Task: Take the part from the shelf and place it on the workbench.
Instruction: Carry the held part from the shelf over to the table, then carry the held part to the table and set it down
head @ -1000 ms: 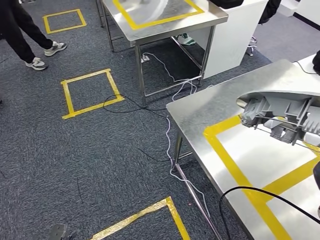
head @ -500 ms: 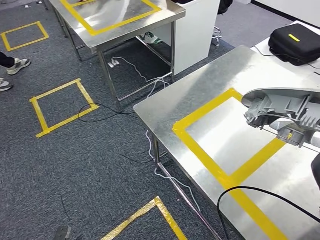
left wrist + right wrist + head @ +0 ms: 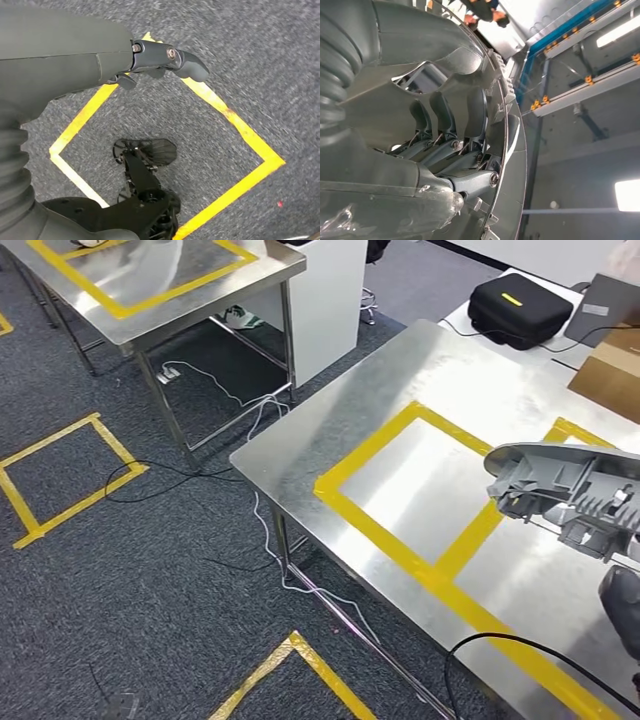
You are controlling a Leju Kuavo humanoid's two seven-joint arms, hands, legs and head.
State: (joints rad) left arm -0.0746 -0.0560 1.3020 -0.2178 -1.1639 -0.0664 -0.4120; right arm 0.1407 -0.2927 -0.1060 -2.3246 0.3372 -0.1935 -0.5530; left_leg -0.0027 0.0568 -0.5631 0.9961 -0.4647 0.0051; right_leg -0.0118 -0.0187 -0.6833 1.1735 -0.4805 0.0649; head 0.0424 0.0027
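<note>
The part (image 3: 567, 486) is a long grey plastic moulding with ribs on its underside. It hangs in the air at the right of the head view, over the steel workbench (image 3: 362, 410) and its yellow tape rectangle (image 3: 353, 502). My right hand (image 3: 450, 145) grips the part (image 3: 510, 165), with dark fingers curled over its curved rim in the right wrist view. In the left wrist view my left hand (image 3: 151, 59) hangs over dark carpet and a yellow tape square (image 3: 230, 120), holding nothing.
A black case (image 3: 518, 308), a laptop (image 3: 607, 308) and a cardboard box (image 3: 613, 375) lie on a white table beyond the workbench. A second steel table (image 3: 151, 285) and a white cabinet (image 3: 324, 300) stand behind. Cables (image 3: 260, 525) trail on the carpet.
The camera has swung to the right, so the whole scene has slid left and more of the workbench shows. The part stays in my right hand at the picture's right.
</note>
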